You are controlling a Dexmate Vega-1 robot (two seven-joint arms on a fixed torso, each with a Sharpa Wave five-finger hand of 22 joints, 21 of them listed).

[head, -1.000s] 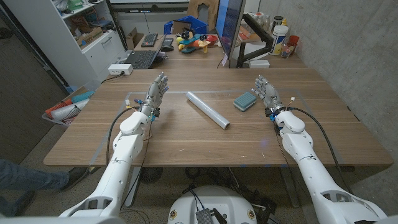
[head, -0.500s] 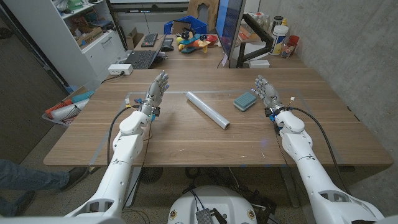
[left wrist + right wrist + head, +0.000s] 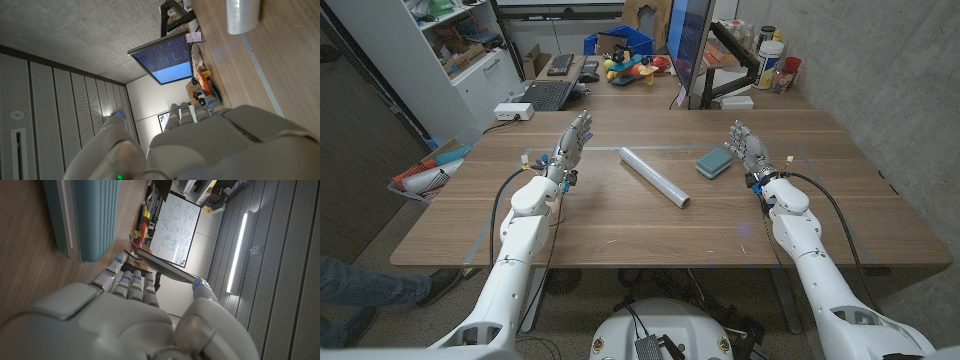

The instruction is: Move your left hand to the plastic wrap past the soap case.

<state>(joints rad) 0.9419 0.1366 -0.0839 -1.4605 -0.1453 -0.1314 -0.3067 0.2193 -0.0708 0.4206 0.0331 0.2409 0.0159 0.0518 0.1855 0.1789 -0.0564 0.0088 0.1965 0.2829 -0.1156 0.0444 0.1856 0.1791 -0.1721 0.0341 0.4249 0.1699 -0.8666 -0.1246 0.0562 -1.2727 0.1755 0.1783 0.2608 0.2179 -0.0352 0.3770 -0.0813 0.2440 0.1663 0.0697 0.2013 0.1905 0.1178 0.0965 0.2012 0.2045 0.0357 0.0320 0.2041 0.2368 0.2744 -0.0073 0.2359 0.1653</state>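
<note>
A clear roll of plastic wrap [image 3: 654, 176] lies slanted in the middle of the wooden table [image 3: 620, 225]; one end of the plastic wrap [image 3: 243, 15] shows in the left wrist view. A teal ribbed soap case [image 3: 714, 162] sits to its right, and the soap case [image 3: 87, 217] looms close in the right wrist view. My left hand [image 3: 572, 146] hovers edge-down above the table left of the roll, fingers straight and apart, holding nothing. My right hand [image 3: 749, 151] hovers just right of the soap case, fingers apart and empty.
A laptop [image 3: 548, 95] and a white power box [image 3: 513, 111] sit at the far left of the table. A monitor on a stand [image 3: 692, 45] rises at the far edge, with bottles and cups [image 3: 775, 60] to its right. A grey wall runs along the right.
My left hand has shifted slightly forward and up. The right hand, roll and soap case have not moved.
</note>
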